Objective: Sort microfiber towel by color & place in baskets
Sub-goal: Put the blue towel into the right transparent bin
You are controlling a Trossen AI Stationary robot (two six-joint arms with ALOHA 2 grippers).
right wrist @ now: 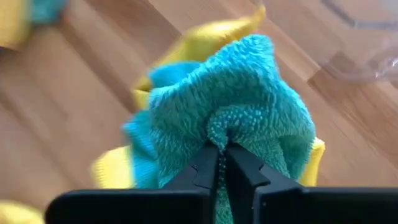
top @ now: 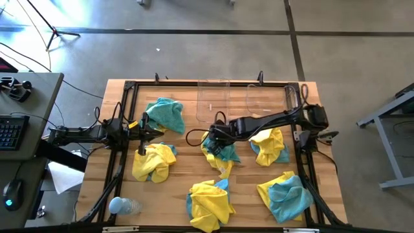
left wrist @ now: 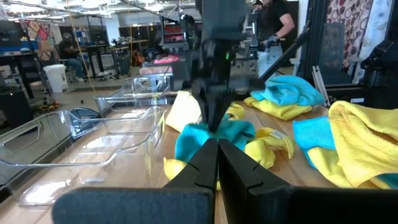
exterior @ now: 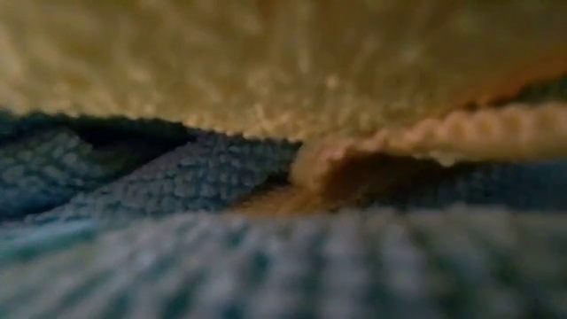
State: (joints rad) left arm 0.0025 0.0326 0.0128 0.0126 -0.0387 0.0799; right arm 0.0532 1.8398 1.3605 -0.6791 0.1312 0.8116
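Right gripper (right wrist: 221, 149) is at the table's middle, its fingers pinched tight on a raised fold of a teal towel (right wrist: 236, 106) that lies bunched on a yellow towel (right wrist: 205, 40) on the wooden table (top: 187, 165), just in front of the two clear baskets (top: 215, 98) at the far edge. Left gripper (left wrist: 217, 146) waits with fingers closed and empty at the left side, between a teal cloth (top: 165, 113) and a yellow-and-teal heap (top: 154, 162). More mixed heaps (top: 210, 202) lie along the near and right side; the low view is filled by cloth.
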